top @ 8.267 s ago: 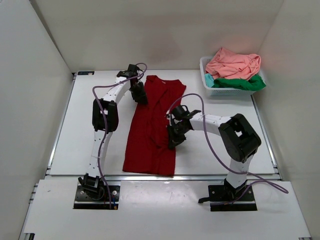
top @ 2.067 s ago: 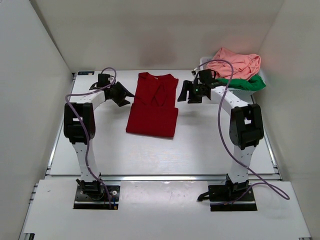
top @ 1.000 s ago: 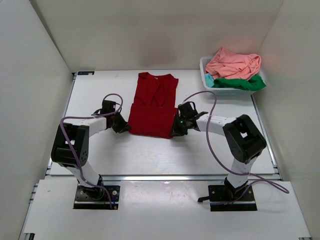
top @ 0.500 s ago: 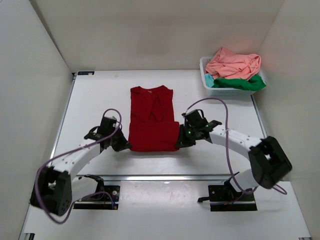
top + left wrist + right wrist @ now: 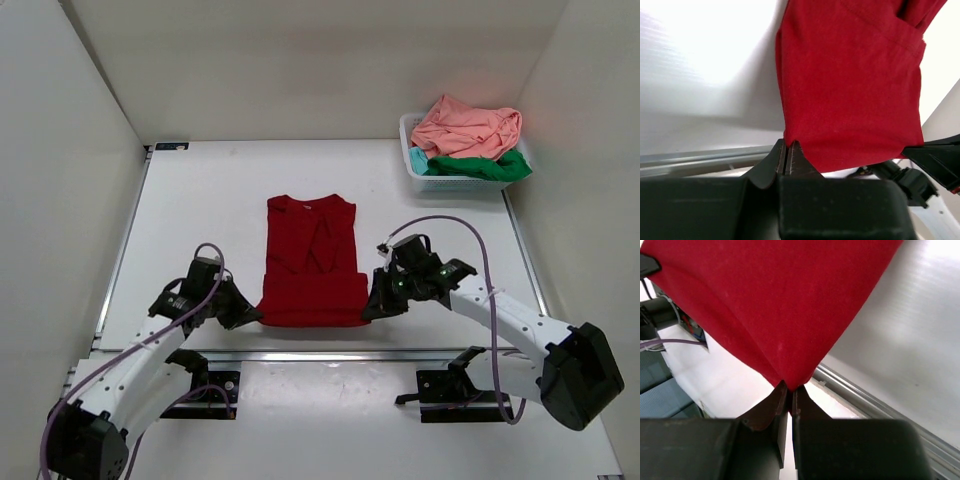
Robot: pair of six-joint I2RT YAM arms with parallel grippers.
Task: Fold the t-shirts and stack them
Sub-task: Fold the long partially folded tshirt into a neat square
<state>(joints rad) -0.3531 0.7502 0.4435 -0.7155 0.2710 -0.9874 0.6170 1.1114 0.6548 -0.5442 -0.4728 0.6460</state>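
Dark red t-shirt (image 5: 310,265): folded to a narrow oblong, far part lying on the table (image 5: 200,220), near edge held up off it, centre, in the near half. Collar end twd far wall, bottom edge twd the arms, close to the metal rail at the table's near edge. Sleeves tucked in, creases visible across the chest. Near part sits slightly wider than far part.

Left gripper (image 5: 789,152): jaws closed tight, no gap visible betw. fingers. Pinching the shirt's near-left corner; cloth fans out from the pinch in the left wrist view. Low over the table, arm bent, elbow raised and out to the left.

Right gripper (image 5: 789,395): jaws likewise closed, fingers pressed together on the shirt's near-right corner. Cloth spreads up and away from the tips in the right wrist view. Arm low, reaching in from the right.

Grip symmetry: one corner per gripper, both on the near edge, shirt spanning betw. them. Edge betw. the two pinches reads roughly straight in the top view.

Salmon pink t-shirt (image 5: 465,125): crumpled, heaped on top in the white lattice basket (image 5: 455,184), far-right corner of table. Well apart from both grippers.

Green t-shirt (image 5: 480,165): bunched under and in front of the pink one, spilling over the basket's right rim.

Shirt underside: cannot tell how many layers.
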